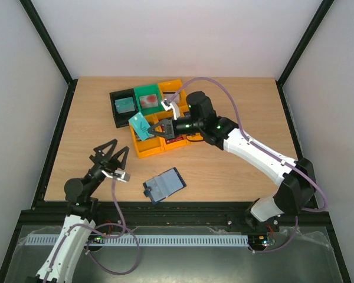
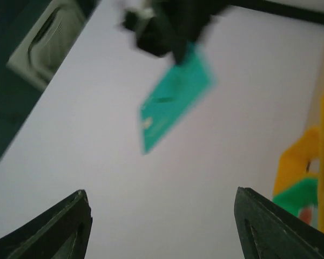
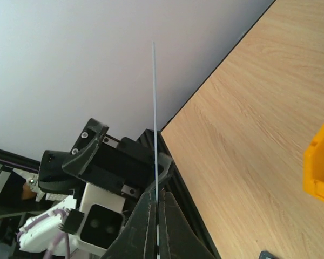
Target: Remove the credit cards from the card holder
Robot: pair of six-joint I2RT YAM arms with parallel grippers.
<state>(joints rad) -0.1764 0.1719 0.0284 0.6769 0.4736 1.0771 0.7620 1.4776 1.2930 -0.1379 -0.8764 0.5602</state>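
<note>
A: Card position?
B: The teal credit card (image 1: 140,125) is pinched in the right pincer (image 1: 150,128) and raised at the orange bin's (image 1: 146,150) 9 o'clock edge (edge-on in the right wrist view).
A: Card holder?
B: The card holder (image 1: 164,185) lies flat on the desk (image 1: 236,106), at 6 o'clock from the card and well apart.
A: Left pincer?
B: The left pincer (image 1: 110,154) is spread, at 10 o'clock from the card holder.

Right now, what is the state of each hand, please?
Left hand: open, holding nothing.
Right hand: closed, holding a teal credit card.
</note>
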